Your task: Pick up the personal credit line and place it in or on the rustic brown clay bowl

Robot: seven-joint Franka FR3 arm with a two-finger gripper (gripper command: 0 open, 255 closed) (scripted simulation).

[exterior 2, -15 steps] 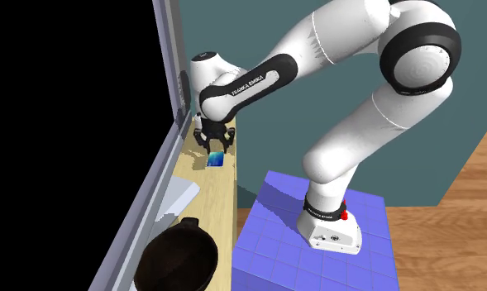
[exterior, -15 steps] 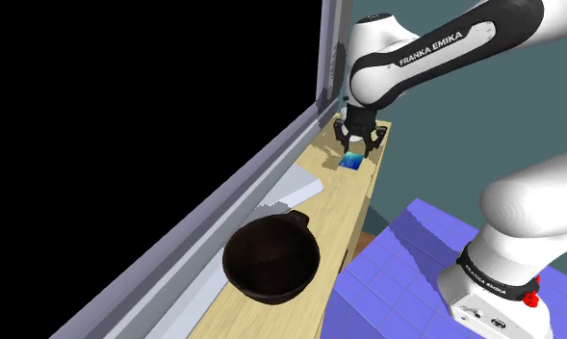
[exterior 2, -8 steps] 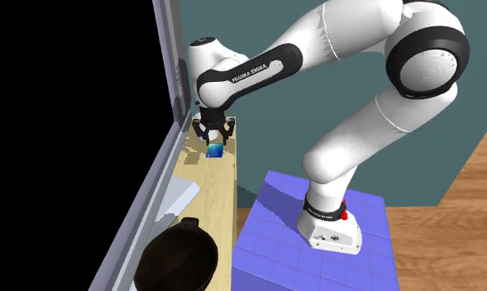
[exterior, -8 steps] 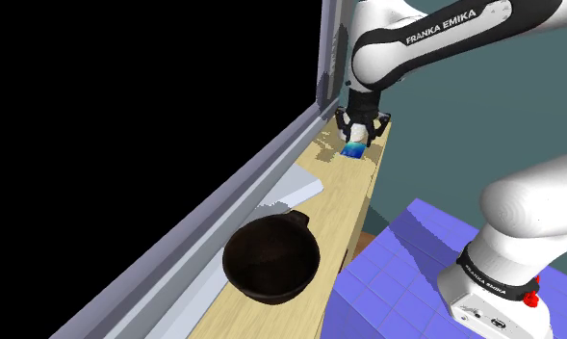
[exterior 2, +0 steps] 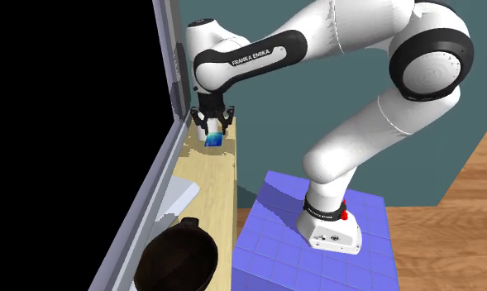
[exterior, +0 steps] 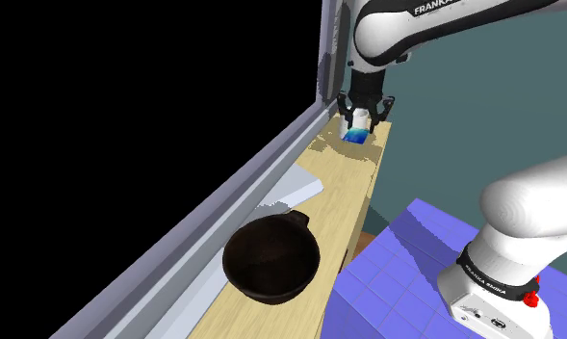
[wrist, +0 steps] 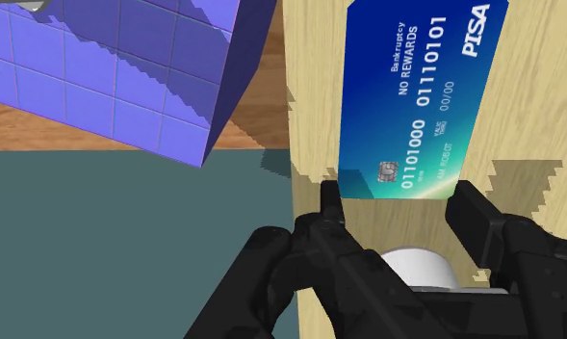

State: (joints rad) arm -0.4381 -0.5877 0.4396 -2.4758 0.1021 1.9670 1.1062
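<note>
Hanging from the black gripper (exterior: 365,119), the blue credit card (exterior: 357,136) is sitting high in the upper right of the shoulder view, over the far end of the light wooden counter (exterior: 344,207). I cannot tell whether its lower edge is clearing the wood. In the wrist view the card (wrist: 421,96) is showing white print reading PISA and NO REWARDS, a small chip and rows of digits. The two fingers (wrist: 327,214) are pinching its near end from both sides, so the jaws are standing only the card's width apart and gripping it.

In the second exterior view the card (exterior 2: 214,140) is dangling under the gripper (exterior 2: 212,129) left of centre in the upper half, close to the grey window frame (exterior 2: 163,124).

Well apart from the card, the dark brown bowl (exterior: 271,265) is resting on the near end of the counter, in the lower middle of the shoulder view. It is lying at the bottom edge of the second exterior view (exterior 2: 179,260). A pale grey slab (exterior: 291,188) is lying between bowl and card, against the frame. A black area (exterior: 127,116) is taking up everything left of the frame.

The white arm (exterior 2: 349,41) is arching over from the blue tiled stand (exterior 2: 316,248), with a teal wall (exterior: 464,125) standing behind it.
</note>
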